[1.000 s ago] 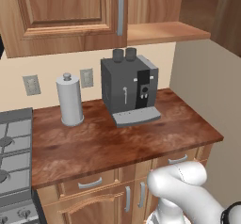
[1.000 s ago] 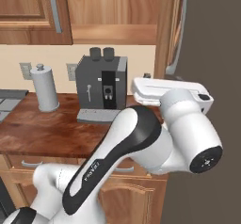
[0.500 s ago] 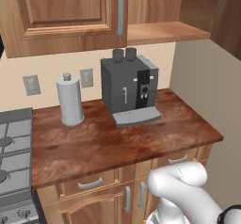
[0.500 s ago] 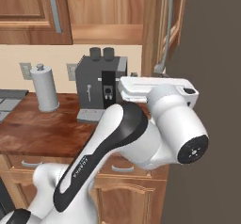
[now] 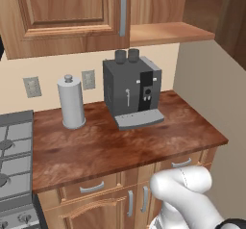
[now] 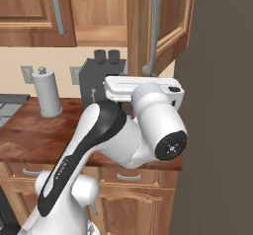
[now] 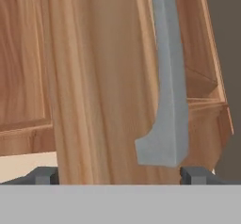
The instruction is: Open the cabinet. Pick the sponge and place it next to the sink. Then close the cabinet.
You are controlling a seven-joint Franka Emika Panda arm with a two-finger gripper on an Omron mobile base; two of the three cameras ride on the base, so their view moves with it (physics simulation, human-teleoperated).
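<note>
The cabinet (image 5: 67, 16) hangs above the counter; its left door is shut, with a grey bar handle (image 5: 123, 9). The right door (image 6: 139, 31) is swung out, showing the wooden shelf (image 5: 166, 31) inside. In the hand view the door's edge (image 7: 94, 77) and its grey handle (image 7: 167, 91) stand close ahead. My gripper (image 7: 121, 175) is open, its two dark tips wide apart on either side of the door edge and handle foot. It grips nothing. The white hand (image 6: 143, 87) sits just below the handle (image 6: 154, 26). The sponge and the sink are out of view.
A dark coffee machine (image 5: 130, 91) and a white paper-towel roll (image 5: 71, 103) stand on the wooden counter (image 5: 96, 146). A stove (image 5: 12, 160) lies at the left. Low cabinets with drawers (image 5: 91, 187) run below. A dark wall (image 6: 217, 105) closes off the right.
In the right base view the right door's edge with its handle has swung leftward, and my hand has moved left with it. The gripper stayed open.
</note>
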